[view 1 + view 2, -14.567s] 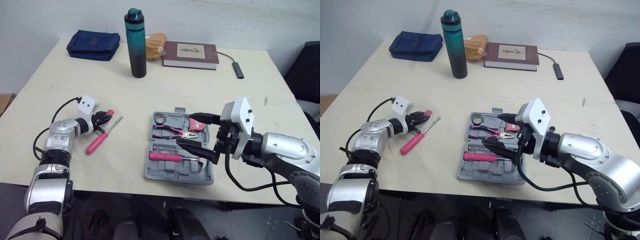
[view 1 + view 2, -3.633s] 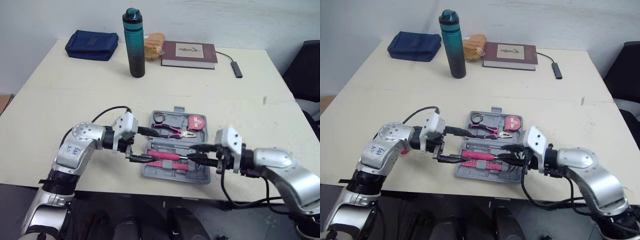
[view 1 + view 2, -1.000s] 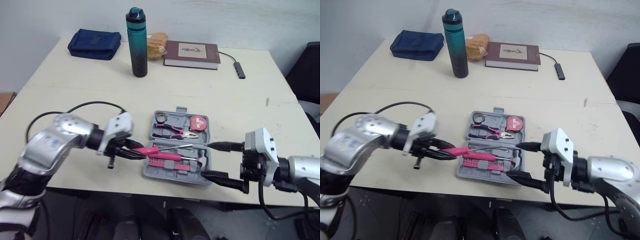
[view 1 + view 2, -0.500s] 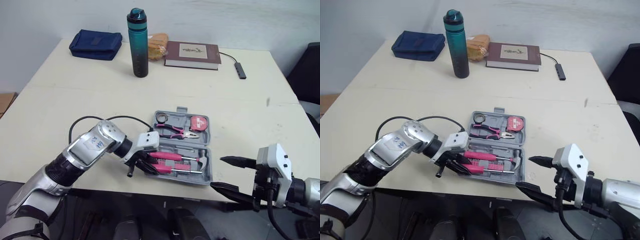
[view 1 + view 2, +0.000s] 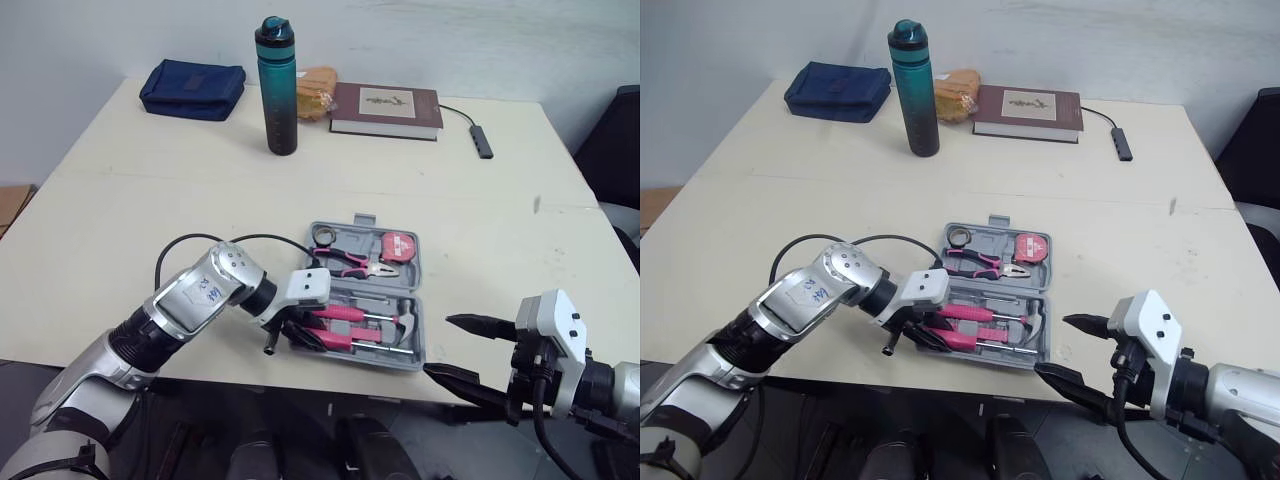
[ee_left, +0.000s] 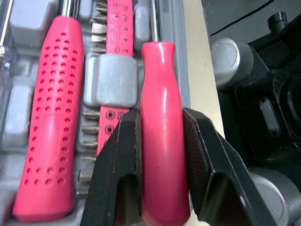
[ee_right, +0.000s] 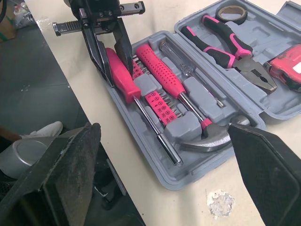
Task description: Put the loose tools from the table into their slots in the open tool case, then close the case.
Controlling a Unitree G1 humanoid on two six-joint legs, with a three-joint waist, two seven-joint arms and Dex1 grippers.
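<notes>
The grey tool case (image 5: 400, 362) lies open near the table's front edge. It holds pink pliers (image 5: 345, 262), a tape measure (image 5: 398, 246), a tape roll (image 5: 321, 236), a pink-handled hammer (image 7: 157, 66) and a strip of bits. My left gripper (image 5: 300, 335) is shut on the pink screwdriver (image 6: 162, 94), one black finger (image 6: 120, 155) on each side of its handle. The screwdriver lies low along the case's front row, beside the bits, shaft pointing right. My right gripper (image 5: 470, 350) hangs open past the table's front edge, right of the case, holding nothing.
At the back of the table stand a teal bottle (image 5: 274, 85), a blue pouch (image 5: 191, 89), a bag of bread (image 5: 315, 88) and a brown book (image 5: 384, 108). A cable with an adapter (image 5: 480, 142) lies at the back right. A black cable loops over my left arm.
My left gripper has brought the pink screwdriver from the table left of the case into its front row. My right gripper has pulled back off the table's front edge.
</notes>
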